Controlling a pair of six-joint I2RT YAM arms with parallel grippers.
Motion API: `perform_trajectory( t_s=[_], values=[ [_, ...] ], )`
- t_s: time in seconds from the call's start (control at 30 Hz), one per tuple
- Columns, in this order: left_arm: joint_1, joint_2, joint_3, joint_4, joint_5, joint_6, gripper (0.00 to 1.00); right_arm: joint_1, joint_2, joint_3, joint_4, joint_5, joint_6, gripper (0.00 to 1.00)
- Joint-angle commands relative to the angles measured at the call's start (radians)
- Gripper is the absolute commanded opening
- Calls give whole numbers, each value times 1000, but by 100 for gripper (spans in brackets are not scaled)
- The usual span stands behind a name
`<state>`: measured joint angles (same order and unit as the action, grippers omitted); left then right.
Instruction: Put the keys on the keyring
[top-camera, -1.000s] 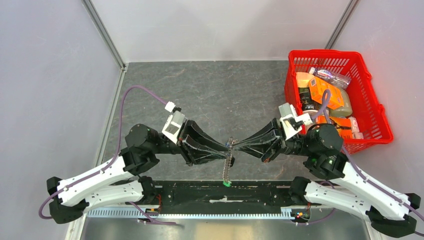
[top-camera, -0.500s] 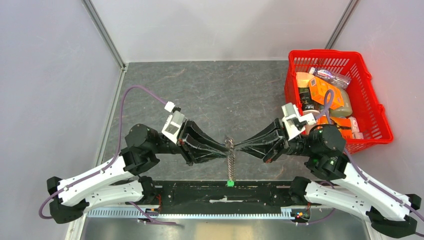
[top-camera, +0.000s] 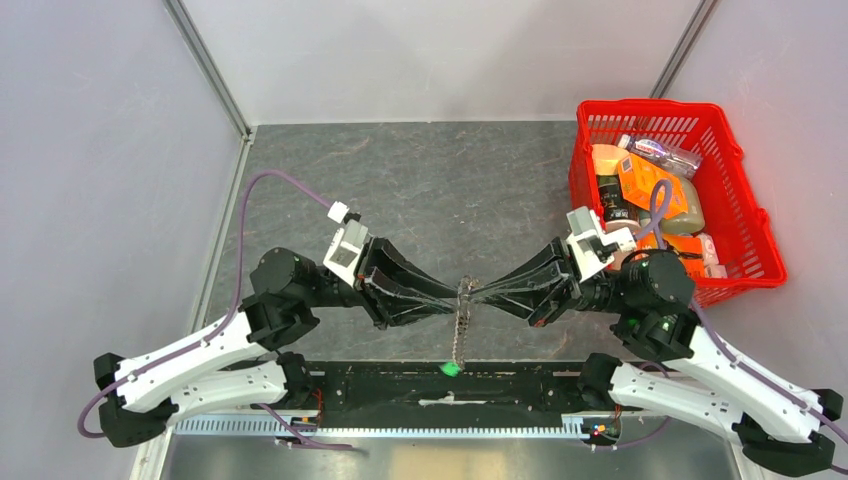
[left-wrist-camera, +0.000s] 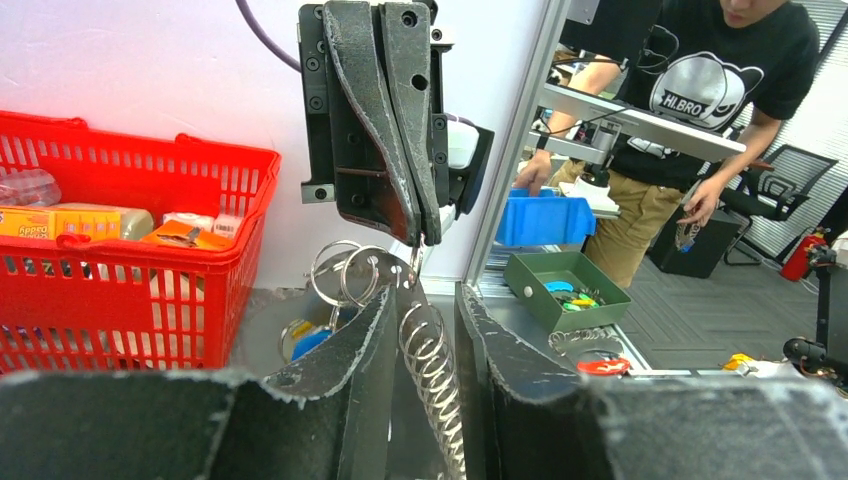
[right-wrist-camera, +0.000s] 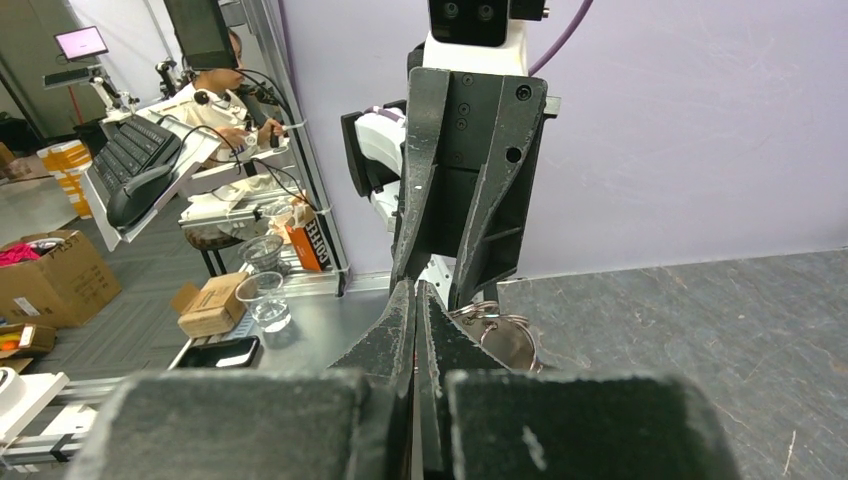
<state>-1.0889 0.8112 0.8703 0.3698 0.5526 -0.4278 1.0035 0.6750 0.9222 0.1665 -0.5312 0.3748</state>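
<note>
Red basket (top-camera: 755, 225) w/ pkgs (top-camera: 640, 180), table's (top-camera: 450, 190) far-right.

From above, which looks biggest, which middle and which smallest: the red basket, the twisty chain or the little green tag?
1. red basket: by far the largest.
2. twisty chain: long but thin.
3. green tag: just a tiny dot at the chain's end.
</note>
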Motion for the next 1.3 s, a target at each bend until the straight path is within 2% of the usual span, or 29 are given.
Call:
perform_trajectory(
  t_s=[0.0,0.37,0.63,0.83,1.1,1.27],
  values=[
    [-2,9,24,49,-2,15,34,-1,10,10,83,-18,15,0],
    [-1,8,24,55,9,8,34,0,24,12,91,-13,13,0],
    [-2,11,17,67,20,2,26,-1,26,10,105,-13,19,0],
    [-1,24,24,78,25,-3,11,-1,24,7,115,-20,24,0],
    [-1,34,32,96,29,-13,2,-1,19,3,107,-29,25,0],
    [-1,40,27,120,36,-10,2,0,23,-9,117,-33,29,0]
  ],
)
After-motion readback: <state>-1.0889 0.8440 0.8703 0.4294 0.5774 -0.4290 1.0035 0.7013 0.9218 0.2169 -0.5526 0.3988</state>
